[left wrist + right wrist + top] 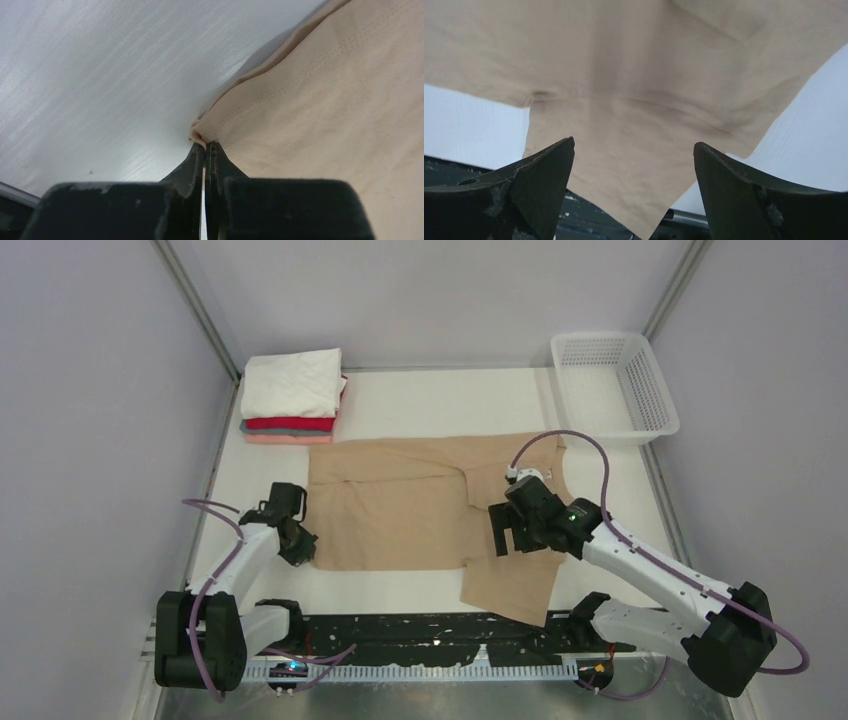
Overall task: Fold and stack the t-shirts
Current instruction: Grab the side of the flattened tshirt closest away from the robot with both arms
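The soft, light tan t-shirt [400,505] is lying spread just in front of the folded stack [293,400]. The left gripper [205,145] is pinching its hem corner [198,134]; the right gripper [634,146] is hovering open over the sleeve [510,585], likely the next hold.

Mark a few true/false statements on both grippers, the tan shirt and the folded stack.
1. The left gripper is shut on an edge of the tan t-shirt. True.
2. The right gripper is clamped on a sleeve. False: its jaws stand wide open over the shirt, gripping nothing.
3. The stack of folded t-shirts sits at the far left of the table, with a white t-shirt on top. True.
4. The tan t-shirt lies in the white mesh basket. False: it lies spread on the table, and the basket stands apart at the far right.
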Robot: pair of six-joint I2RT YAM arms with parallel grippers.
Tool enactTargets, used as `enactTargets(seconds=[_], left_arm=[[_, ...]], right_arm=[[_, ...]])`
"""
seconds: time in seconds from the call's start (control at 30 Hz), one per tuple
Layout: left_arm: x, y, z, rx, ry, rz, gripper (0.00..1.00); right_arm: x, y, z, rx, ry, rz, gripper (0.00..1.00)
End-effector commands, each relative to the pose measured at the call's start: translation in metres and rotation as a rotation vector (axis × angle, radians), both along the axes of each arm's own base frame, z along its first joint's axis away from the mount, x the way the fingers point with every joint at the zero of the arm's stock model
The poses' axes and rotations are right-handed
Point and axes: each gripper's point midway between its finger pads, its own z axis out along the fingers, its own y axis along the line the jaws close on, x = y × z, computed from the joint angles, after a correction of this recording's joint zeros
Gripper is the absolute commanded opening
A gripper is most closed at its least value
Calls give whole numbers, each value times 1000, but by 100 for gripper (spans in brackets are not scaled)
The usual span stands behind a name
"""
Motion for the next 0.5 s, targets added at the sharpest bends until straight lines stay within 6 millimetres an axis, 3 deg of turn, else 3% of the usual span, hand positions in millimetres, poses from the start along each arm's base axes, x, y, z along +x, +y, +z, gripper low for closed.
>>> enactTargets(seconds=[0.0,0.13,0.27,0.47], left_arm=[[6,3,0,14,-7,-6,0],[6,3,3,19,5,-12,0],[8,2,4,12,9,-22,0],[7,-1,3,0,12,-33,0]], right_arm=[[-51,17,-22,-24,197,96,90],[-87,22,-43,-49,318,138,81],[-110,23,-56,-35,389,152,72],[-124,29,-80,-36,463,149,66]])
